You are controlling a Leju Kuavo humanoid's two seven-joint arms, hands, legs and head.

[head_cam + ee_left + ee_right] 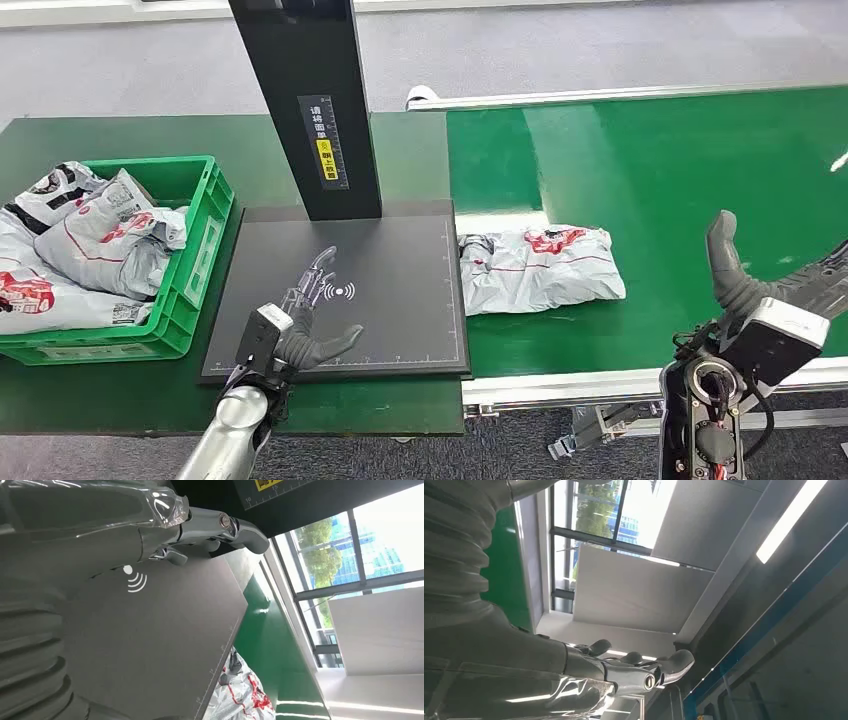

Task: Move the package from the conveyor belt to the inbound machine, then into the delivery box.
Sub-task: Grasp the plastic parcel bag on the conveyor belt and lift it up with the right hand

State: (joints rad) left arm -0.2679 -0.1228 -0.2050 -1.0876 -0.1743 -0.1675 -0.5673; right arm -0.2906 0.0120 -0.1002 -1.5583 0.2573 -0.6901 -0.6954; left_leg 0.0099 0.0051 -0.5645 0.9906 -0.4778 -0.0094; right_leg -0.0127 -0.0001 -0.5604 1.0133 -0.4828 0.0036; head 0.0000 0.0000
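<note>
One package [541,266], grey plastic with red print, lying flat on the green conveyor belt [650,170] at about 3 o'clock from the picture's centre in the head view, its near end just beside the edge of the inbound machine's black platform [400,250], held by neither hand. Platform marked with a white wireless symbol [341,291] near its middle and ruled scales along its edges; black upright column [310,100] rising from its far side at 12 o'clock, carrying a white and yellow label [327,150]. Left hand [305,320] at 7 o'clock, over the near part of the platform, fingers [318,272] extended and apart toward the symbol, thumb out to the side, holding nothing; in the left wrist view, fingers [235,527] stretched out above the platform surface, with the symbol [134,579] and a corner of the package [237,695] showing beyond the platform edge. Right hand [760,290] at 4 o'clock, raised above the near edge of the belt, well apart from the package, thumb upright and the other fingers spread, empty; in the right wrist view, fingers [659,667] extended against ceiling and windows. Green delivery box [205,230] at 9 o'clock on the dark green table [100,135], just beside the platform, holding several similar grey packages [90,245].
</note>
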